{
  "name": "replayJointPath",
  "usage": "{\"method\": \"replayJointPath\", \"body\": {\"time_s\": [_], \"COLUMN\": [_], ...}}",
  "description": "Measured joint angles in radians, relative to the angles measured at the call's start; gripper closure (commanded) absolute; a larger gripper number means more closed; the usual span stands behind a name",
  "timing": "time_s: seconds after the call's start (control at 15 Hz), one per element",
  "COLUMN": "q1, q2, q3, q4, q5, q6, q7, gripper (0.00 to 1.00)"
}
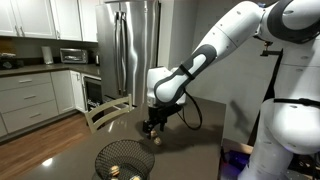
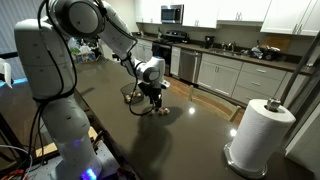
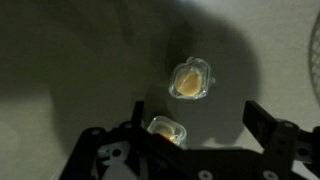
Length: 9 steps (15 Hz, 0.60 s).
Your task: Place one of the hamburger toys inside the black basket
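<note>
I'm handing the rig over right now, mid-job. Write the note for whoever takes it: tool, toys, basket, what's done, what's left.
Tool: open, low over the table, holding nothing.
Hamburger toys: two on the table in the wrist view. The near toy sits by the left finger, the far toy below the open jaws.
Black basket: upright on the table, close to the tool.
Done: tool roughly lined up on the far toy.
Left: lower, close, lift, carry over the basket, release.
</note>
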Motion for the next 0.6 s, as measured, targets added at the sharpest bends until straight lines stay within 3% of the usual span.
{"method": "replayJointPath", "body": {"time_s": [0.6], "q1": [0.0], "q2": [0.018], "q3": [-0.01], "q4": [0.001], "q5": [-0.024], "q6": [0.022], "q7": [0.006], "gripper": [0.0]}}
